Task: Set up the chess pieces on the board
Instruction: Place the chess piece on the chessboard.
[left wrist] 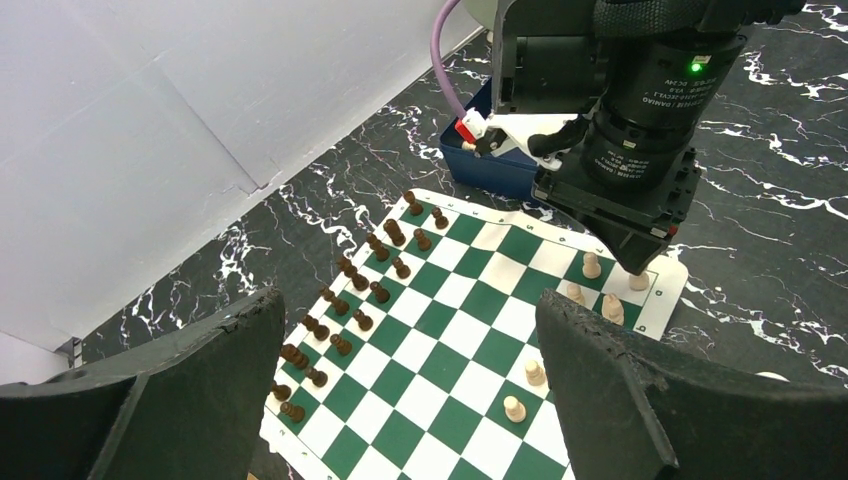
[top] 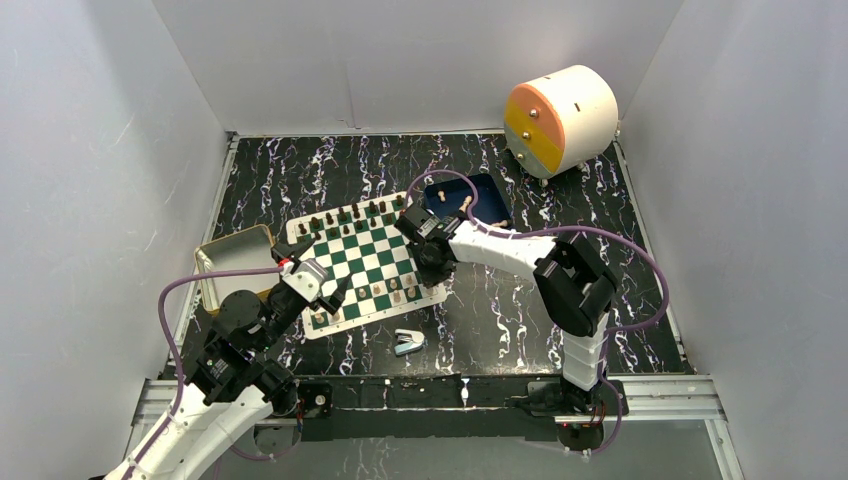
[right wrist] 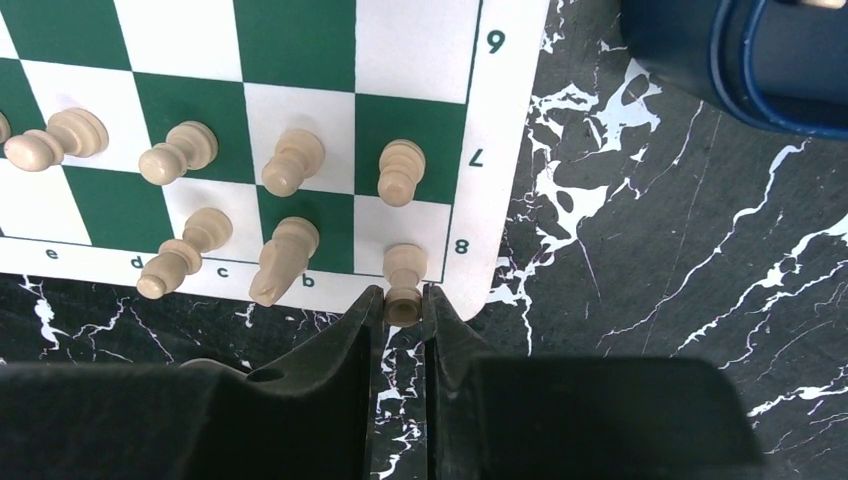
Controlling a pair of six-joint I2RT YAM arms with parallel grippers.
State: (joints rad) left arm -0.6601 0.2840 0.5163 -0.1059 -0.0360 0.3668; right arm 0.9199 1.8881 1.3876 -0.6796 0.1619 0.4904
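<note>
The green and white checkered board (top: 362, 262) lies on the marble table. Dark pieces (left wrist: 362, 282) stand in two rows along its far side. Several tan pieces (right wrist: 290, 165) stand on its near-right rows. My right gripper (right wrist: 403, 305) is shut on a tan piece (right wrist: 404, 278), holding its top over the corner square by the 8 mark. It also shows in the top view (top: 432, 262) at the board's right corner. My left gripper (top: 318, 285) is open and empty, raised over the board's left corner, its fingers (left wrist: 640, 400) framing the board in the left wrist view.
A dark blue tray (top: 468, 200) with a few tan pieces stands behind the right gripper. A tan tin (top: 232, 262) lies left of the board. A small light-blue object (top: 408, 342) lies in front of the board. A white and orange drum (top: 560, 120) stands at the back right.
</note>
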